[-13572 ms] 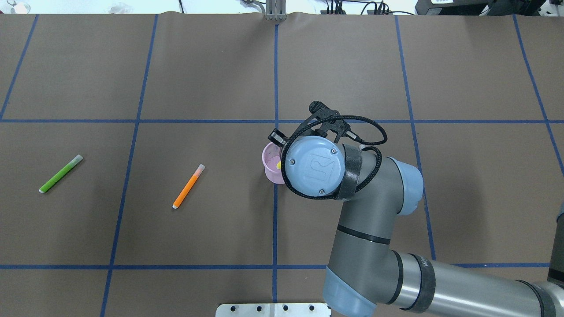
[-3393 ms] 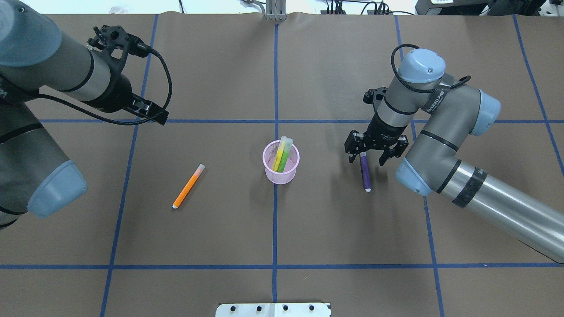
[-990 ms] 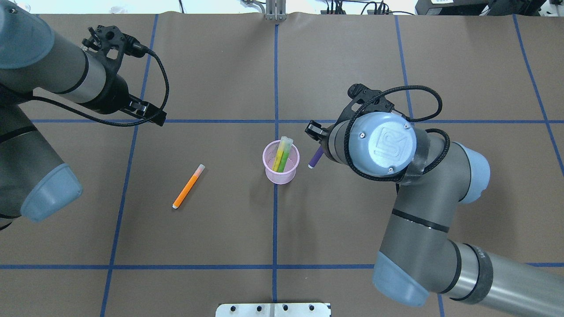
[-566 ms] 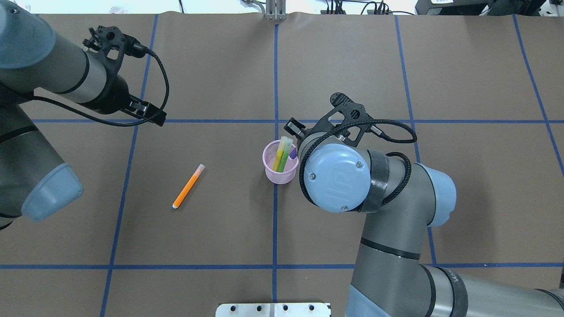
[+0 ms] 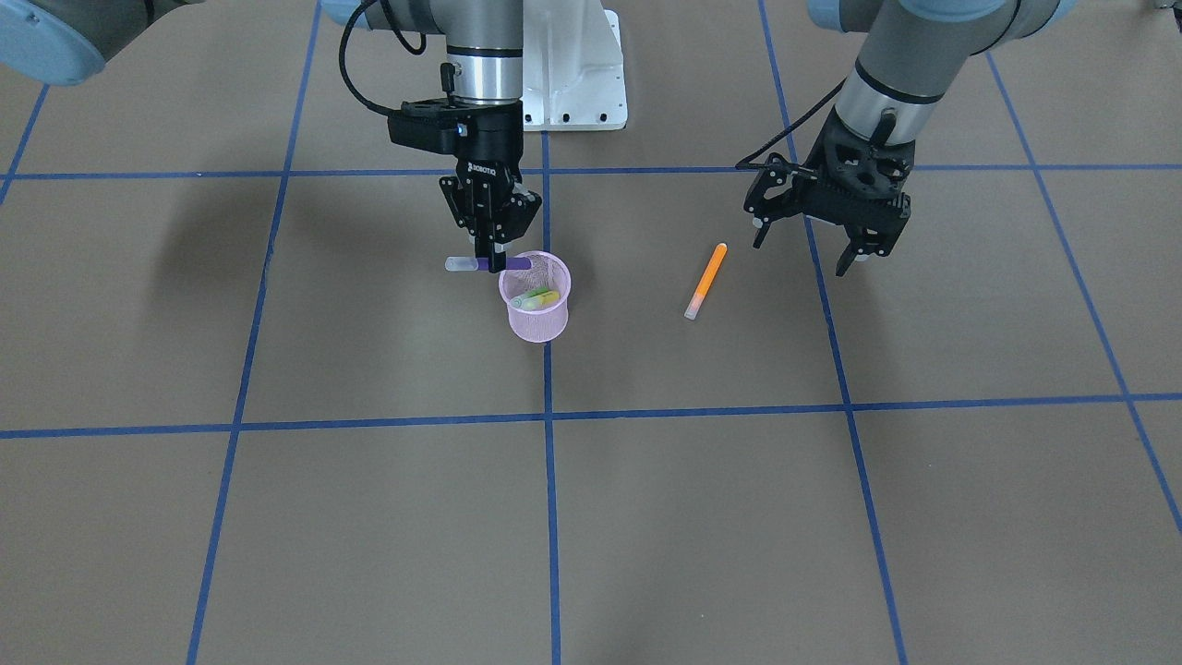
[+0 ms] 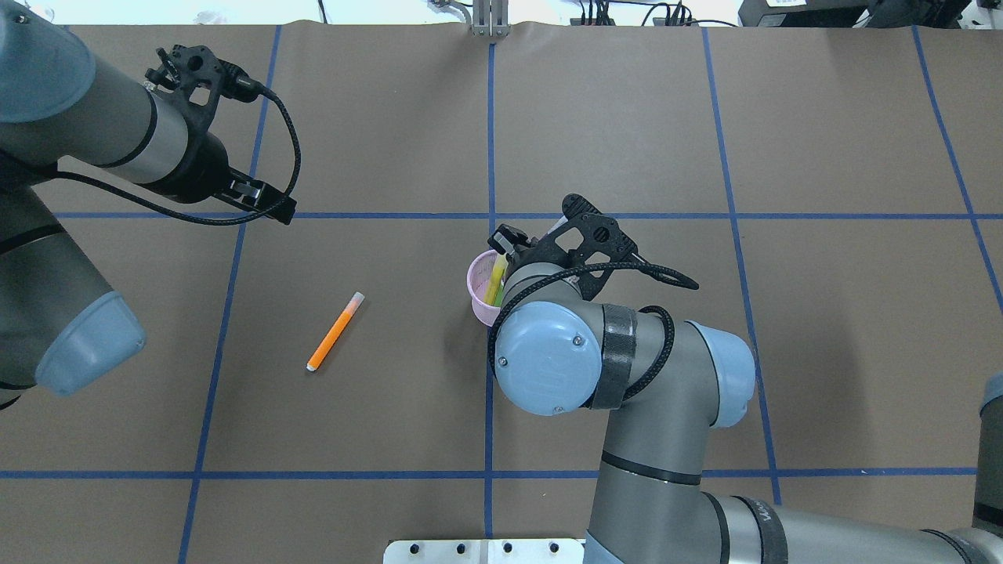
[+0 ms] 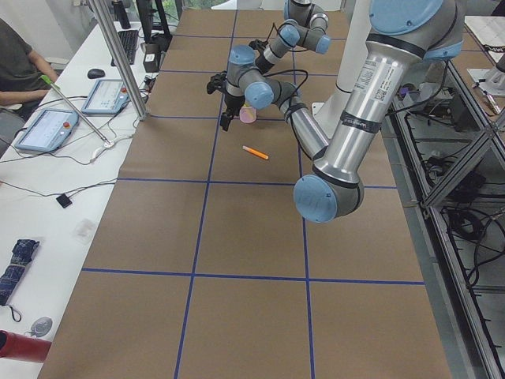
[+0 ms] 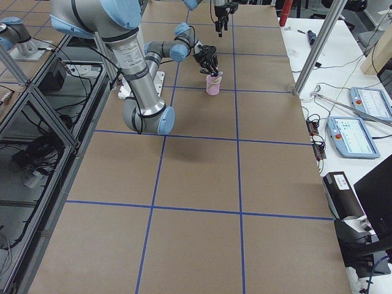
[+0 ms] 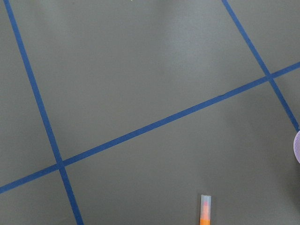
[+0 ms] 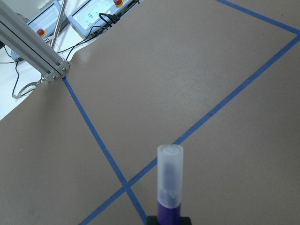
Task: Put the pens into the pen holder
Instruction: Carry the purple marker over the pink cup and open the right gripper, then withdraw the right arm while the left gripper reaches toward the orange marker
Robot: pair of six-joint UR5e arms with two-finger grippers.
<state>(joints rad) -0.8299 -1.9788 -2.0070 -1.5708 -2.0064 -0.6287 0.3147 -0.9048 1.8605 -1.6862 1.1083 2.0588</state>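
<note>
The pink mesh pen holder stands at the table's middle, with a yellow pen and a green pen inside. My right gripper is shut on the purple pen and holds it level, just above the holder's rim on the side away from my base. The pen's pale cap points away from the holder. In the overhead view my right wrist hides most of the holder. The orange pen lies flat on the table. My left gripper is open and empty, above the table beside the orange pen.
Brown paper with blue tape lines covers the table. The robot's white base plate is at the near edge. The left wrist view shows the orange pen's cap end and a sliver of the holder.
My right gripper has carried the purple pen leftward, from beside the holder to over its rim. The orange pen has not moved.
</note>
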